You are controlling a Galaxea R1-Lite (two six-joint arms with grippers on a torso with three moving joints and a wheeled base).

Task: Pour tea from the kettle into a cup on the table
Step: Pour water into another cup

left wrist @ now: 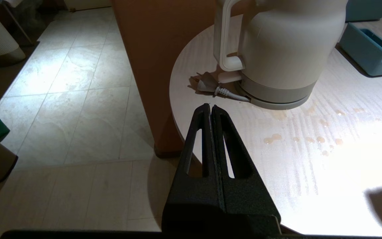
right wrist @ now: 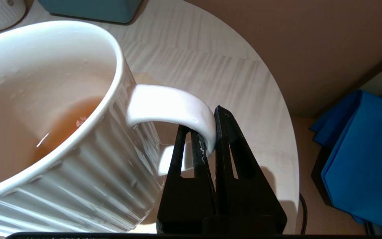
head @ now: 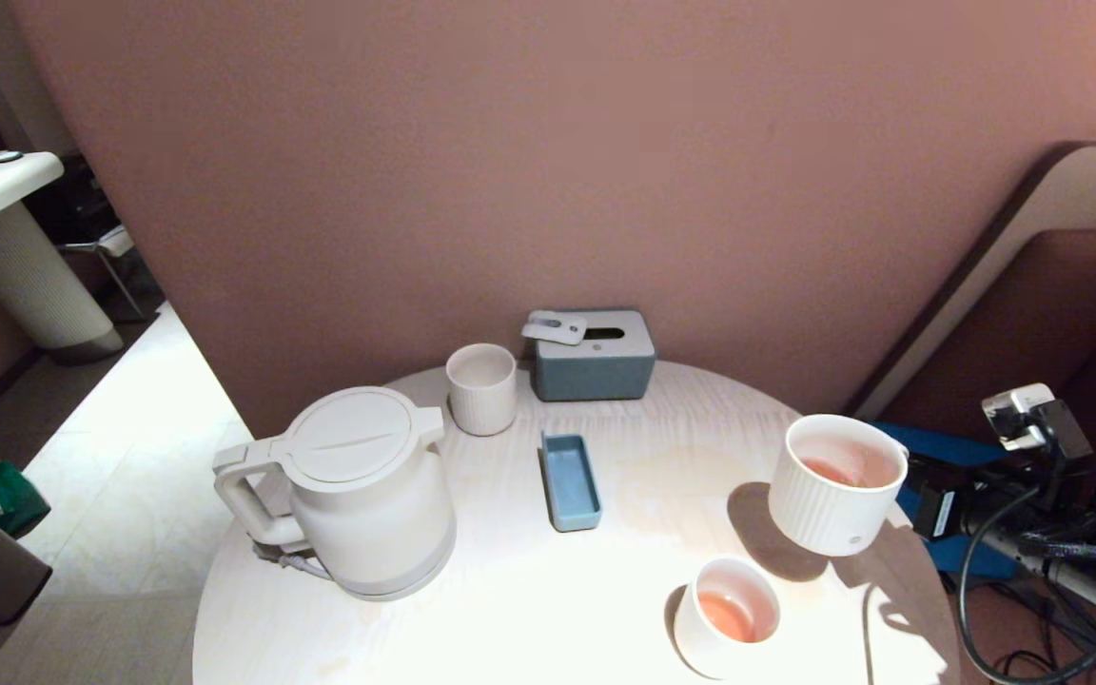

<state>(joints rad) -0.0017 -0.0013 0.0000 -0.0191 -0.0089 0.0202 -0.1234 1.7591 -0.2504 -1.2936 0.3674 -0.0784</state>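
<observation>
Only the right wrist view shows the right pincer (right wrist: 211,132) clamped on the cup (right wrist: 55,132) handle (left pincer (left wrist: 211,109) together).

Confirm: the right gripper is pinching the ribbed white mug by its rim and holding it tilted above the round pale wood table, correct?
Not by its rim: the right gripper is shut on the loop handle of the ribbed white mug, as the right wrist view shows. The mug does not hang tilted above the round pale wood table.
</observation>
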